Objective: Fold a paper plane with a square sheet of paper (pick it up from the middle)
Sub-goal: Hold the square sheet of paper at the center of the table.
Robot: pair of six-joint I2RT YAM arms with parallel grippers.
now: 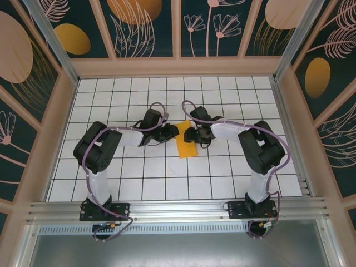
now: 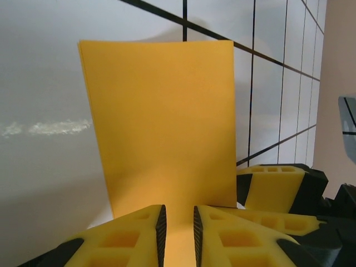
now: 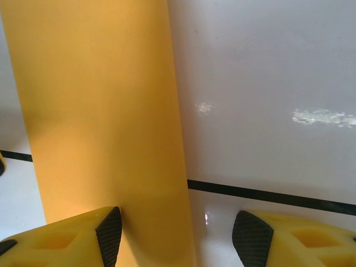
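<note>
White gridded tabletop (image 1: 167, 183), black lines on gloss white, boxed on three sides by dark floral wall panels (image 1: 217, 28) in pale wood frames. One ribbed aluminium rail (image 1: 178, 208) runs along the near edge and carries both arm bases.

Two black-and-white robot arms: left arm (image 1: 100, 150) and right arm (image 1: 258, 147). Each is elbowed outward and reaches in toward table centre, and each trails one purple cable (image 1: 158, 108).

One orange-yellow sheet of paper (image 1: 186, 146), seen as a narrow rectangle, lies flat on the middle grid squares with its long side running near to far. From above, both grippers crowd over its sides and cover parts of its middle, with the far end showing between them; the near end lies bare.

Two grippers, with yellow fingers and black pads.
- Left gripper (image 2: 178, 222): jaws a slim gap apart at the paper's edge, with paper showing in the gap. No clamp seen.
- Right gripper (image 3: 177, 228): jaws wide apart, one finger over the paper, the other over bare table. It holds nothing.
</note>
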